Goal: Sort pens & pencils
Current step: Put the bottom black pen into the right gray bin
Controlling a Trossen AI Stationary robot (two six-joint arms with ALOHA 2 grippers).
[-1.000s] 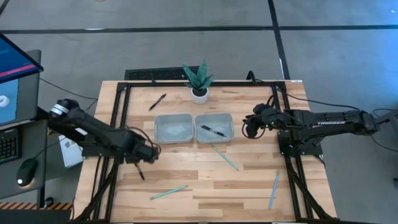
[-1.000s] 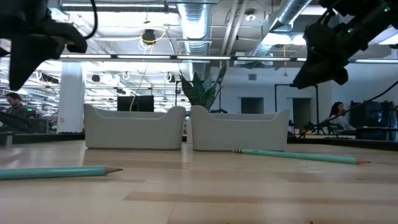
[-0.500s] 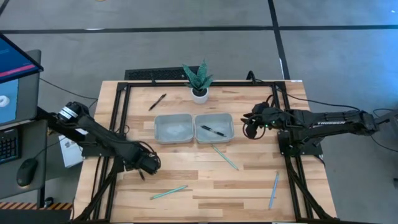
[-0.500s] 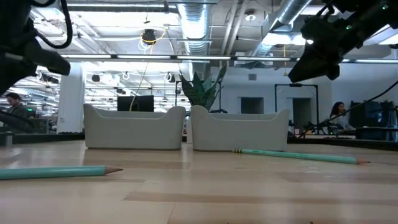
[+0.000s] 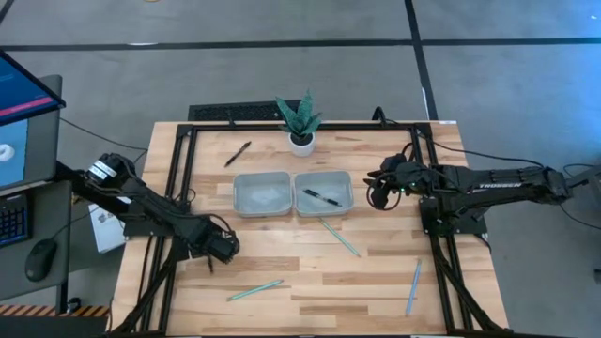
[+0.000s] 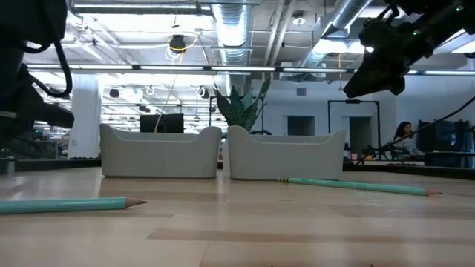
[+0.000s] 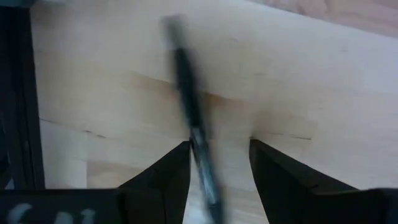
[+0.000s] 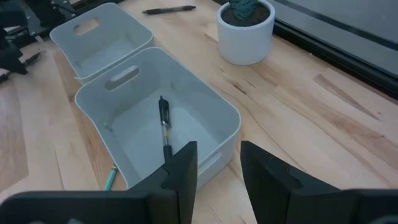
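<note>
My left gripper (image 5: 222,248) is open and low over the table's near left. A dark pen (image 7: 188,118) lies flat on the wood, and its near end runs between the fingers; I cannot tell whether a finger touches it. A second pen (image 8: 164,127) lies in the right grey tray (image 5: 346,195). A third pen (image 5: 238,153) lies at the far left. Three teal pencils (image 5: 339,237), (image 5: 254,290), (image 5: 413,286) lie on the table. My right gripper (image 5: 379,191) is open and empty, above the table just right of the right tray.
The left grey tray (image 5: 262,193) stands beside the right one. A potted plant (image 5: 300,120) stands behind the trays. A black frame rail (image 7: 15,99) runs close beside the left gripper. Bare wood lies between the pencils along the near edge.
My left gripper has moved toward the table's near edge and come down over the pen on the wood, staying open. My right gripper has risen slightly.
</note>
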